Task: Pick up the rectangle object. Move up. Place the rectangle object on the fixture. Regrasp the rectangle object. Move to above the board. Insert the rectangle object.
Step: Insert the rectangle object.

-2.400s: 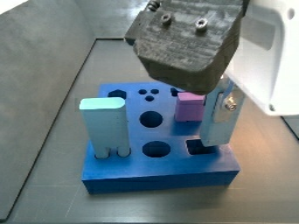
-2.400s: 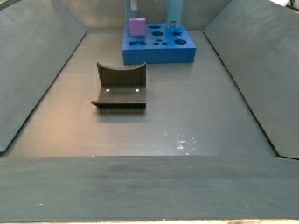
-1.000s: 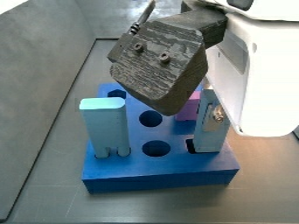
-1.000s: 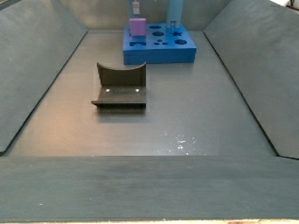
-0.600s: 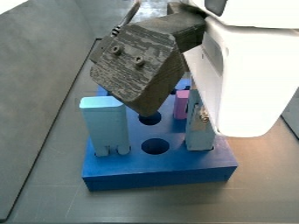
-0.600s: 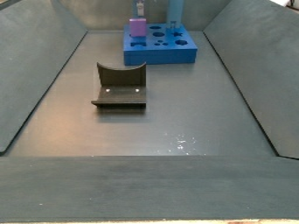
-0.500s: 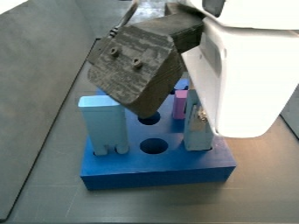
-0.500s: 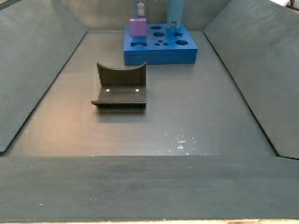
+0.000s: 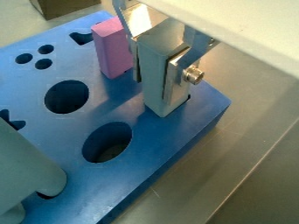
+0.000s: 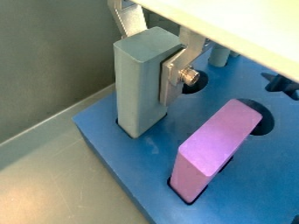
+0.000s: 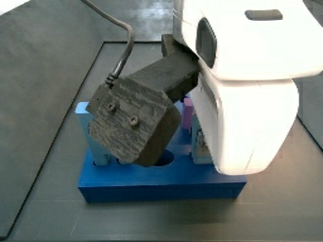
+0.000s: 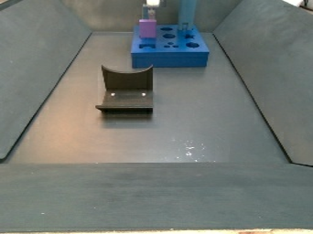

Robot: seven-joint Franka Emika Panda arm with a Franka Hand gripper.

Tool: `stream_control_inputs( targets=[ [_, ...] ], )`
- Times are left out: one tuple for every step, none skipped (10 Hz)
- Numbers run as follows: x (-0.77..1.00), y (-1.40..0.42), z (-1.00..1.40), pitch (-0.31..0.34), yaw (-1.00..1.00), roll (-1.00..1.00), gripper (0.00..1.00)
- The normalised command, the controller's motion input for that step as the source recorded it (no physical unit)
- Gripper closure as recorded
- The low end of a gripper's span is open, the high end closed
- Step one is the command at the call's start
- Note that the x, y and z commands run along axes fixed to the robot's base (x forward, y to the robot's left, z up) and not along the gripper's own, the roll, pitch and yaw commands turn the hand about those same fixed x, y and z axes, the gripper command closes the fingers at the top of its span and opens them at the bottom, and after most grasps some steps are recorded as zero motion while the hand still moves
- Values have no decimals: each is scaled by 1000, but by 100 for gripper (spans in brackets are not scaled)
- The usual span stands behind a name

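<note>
The rectangle object [image 9: 156, 77], a pale blue-grey slab, stands upright with its lower end in a hole near the corner of the blue board [image 9: 176, 149]. My gripper [image 9: 159, 72] is shut on it, a silver finger plate pressed to each side. In both wrist views the slab [image 10: 138, 86] sits between the fingers [image 10: 173, 77]. In a side view the arm's white body partly hides the gripper and slab above the board [image 11: 164, 184]. The dark fixture [image 12: 126, 90] stands bare on the floor, well in front of the board [image 12: 171, 53].
A pink cube [image 9: 111, 48] stands in the board right beside the slab, also seen as the pink cube [image 10: 216, 157]. A taller pale blue round-topped block [image 9: 24, 175] stands at another corner. Round holes [image 9: 107, 142] lie open between them. Grey sloped walls [image 12: 37, 91] bound the floor.
In the side view the arm has come down and its dark wrist mount has swung low over the board, now partly hiding the taller pale blue block. The slab has sunk lower. The fixture has not moved.
</note>
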Motion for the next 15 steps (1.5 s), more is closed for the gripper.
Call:
stream_control_inputs(
  targets=[
    [0,-151,-917,-183,217,357,100],
    [-20,-137,-789,-169,249,523,100],
    [43,-151,-100,51,163,1000,100],
    [137,-200,109,340,11,1000,100],
    [40,0,0,149,3,314,100],
    [74,0,-60,71,0,0,100],
    [357,14,-403,726,-366,-100,100],
    [166,49,-280,823,-494,-209,100],
    [0,3,-111,89,-83,-129,100],
    [0,0,-66,0,0,0,100],
    [234,-20,-451,454,-137,0,100],
    [300,-100,-777,403,-160,0,100],
    [194,0,-686,297,0,0,100],
    [0,0,-89,0,0,0,100],
    [0,0,-531,-34,0,0,100]
  ],
)
